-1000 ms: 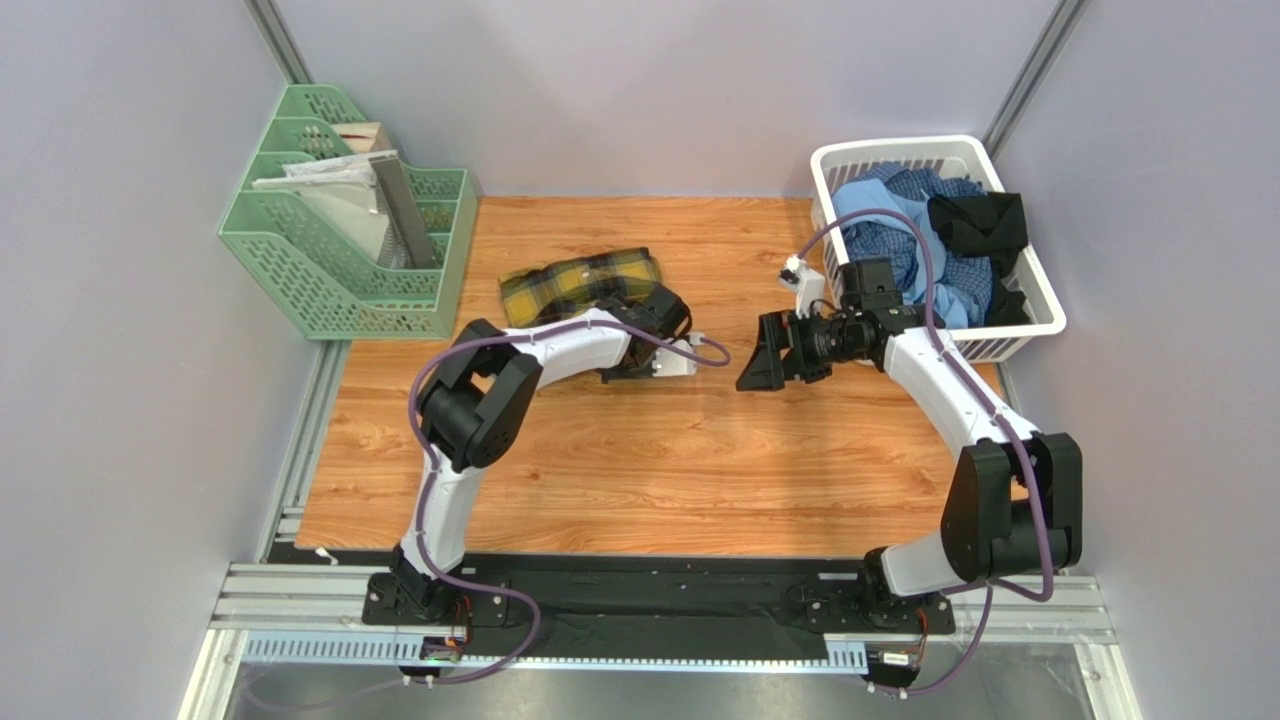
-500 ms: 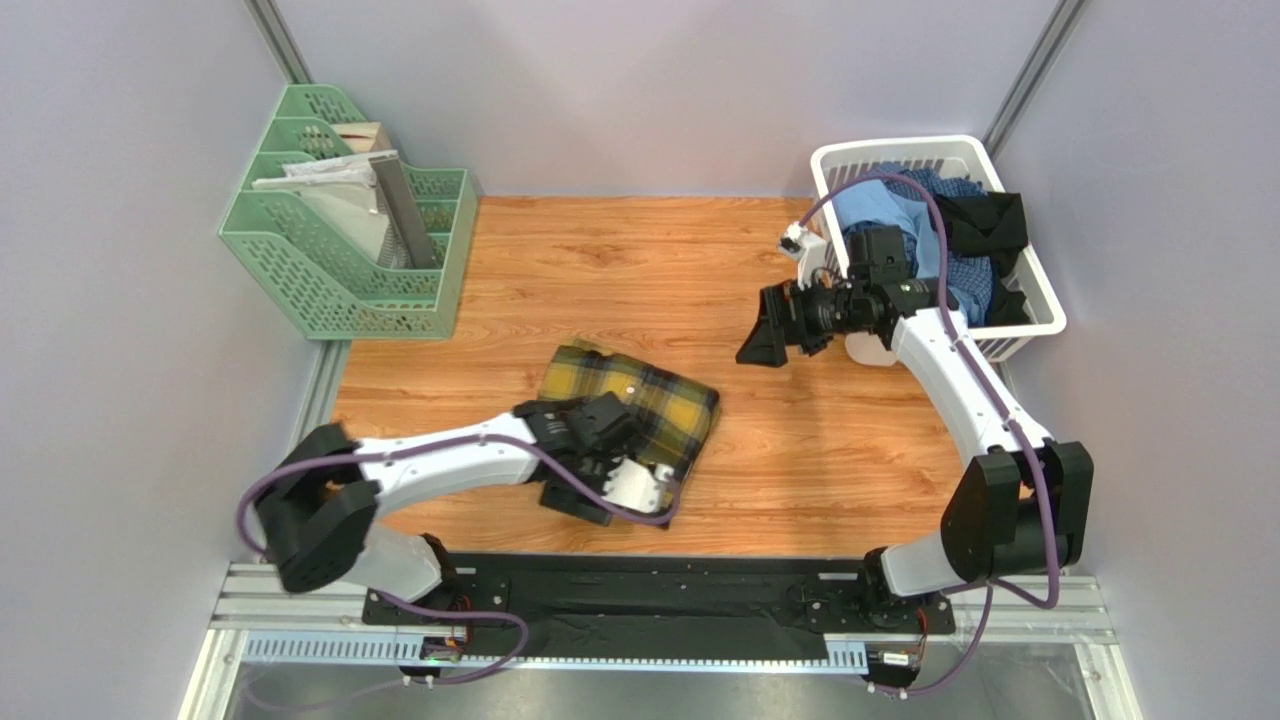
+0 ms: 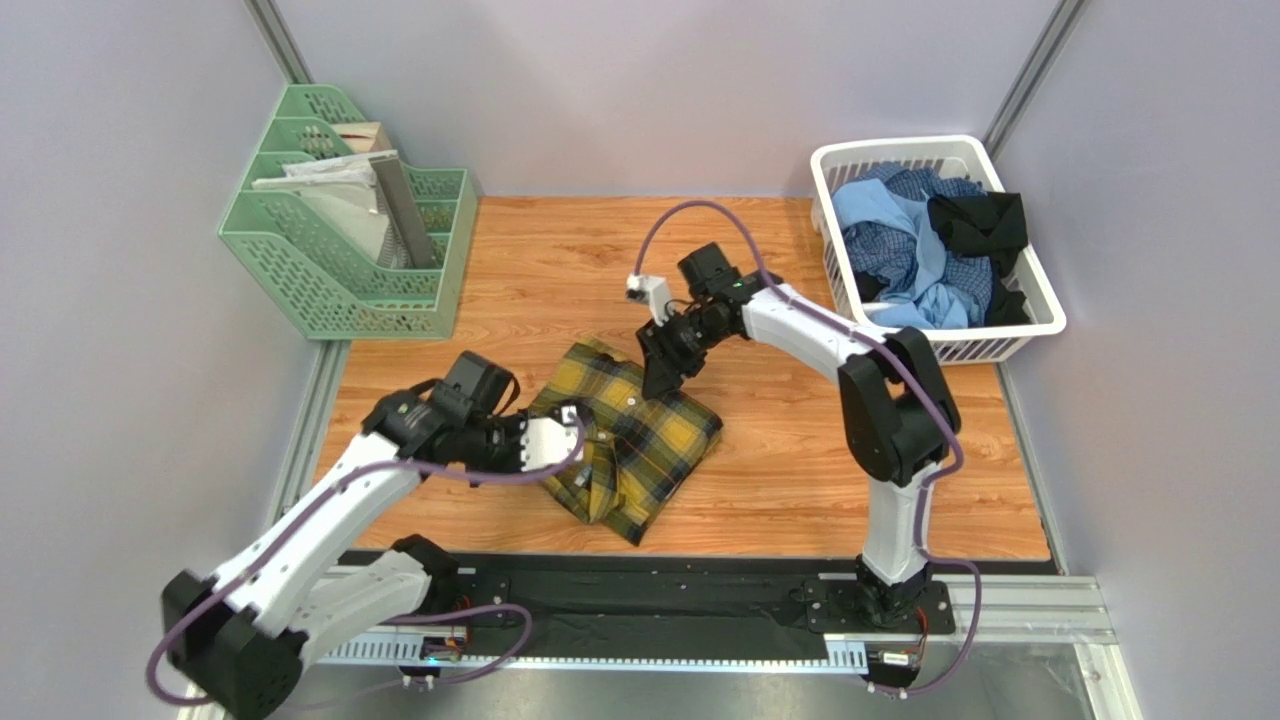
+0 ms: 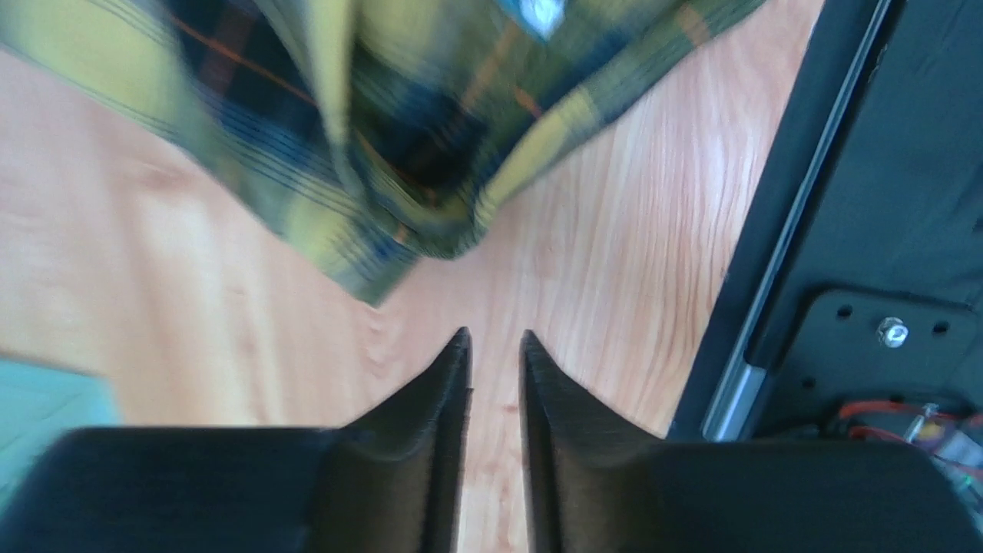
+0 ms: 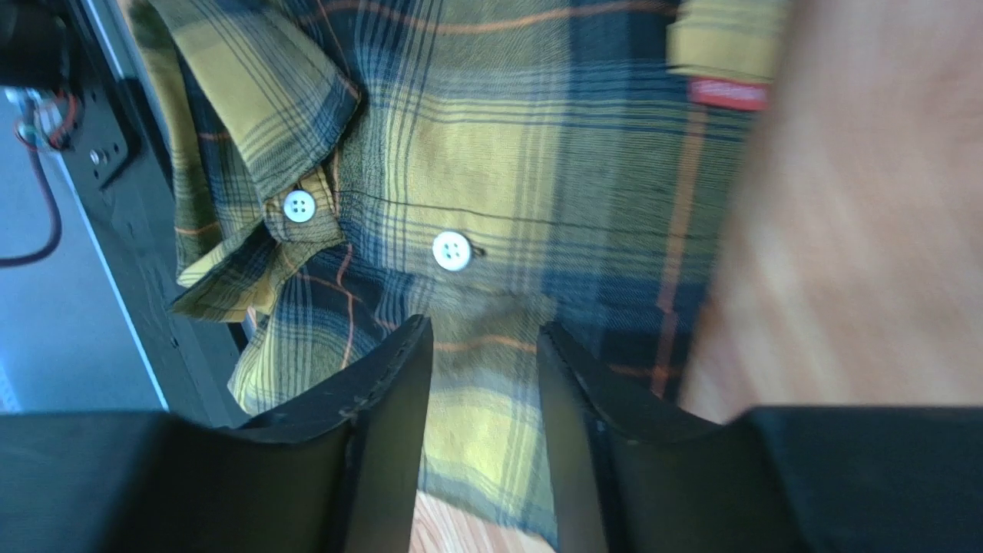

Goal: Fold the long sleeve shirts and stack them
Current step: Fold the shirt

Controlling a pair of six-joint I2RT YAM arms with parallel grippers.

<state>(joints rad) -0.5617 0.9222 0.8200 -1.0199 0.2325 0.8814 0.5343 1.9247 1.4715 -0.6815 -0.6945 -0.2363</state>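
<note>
**Plaid on wood grain**

Beneath the black right gripper [image 5: 482, 328], the plaid shirt [image 5: 508, 150] is mustard-yellow and black with thin orange lines, white buttons [image 5: 451, 250] and a red tag [image 5: 727, 95]. Ahead of the black left gripper [image 4: 494, 336], the same plaid lies on the table [image 4: 577, 265], which is orange-brown wood grain. Behind the right gripper, a white basket [image 3: 902, 147] holds a light blue shirt [image 3: 879, 210], a blue-checked shirt [image 3: 920, 183] and a black shirt [image 3: 977, 222]. Behind the left gripper stands a mint-green rack [image 3: 323, 285]

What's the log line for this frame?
plaid shirt: rumpled on table | left gripper: ajar, empty, beside shirt | right gripper: open, over shirt
</note>
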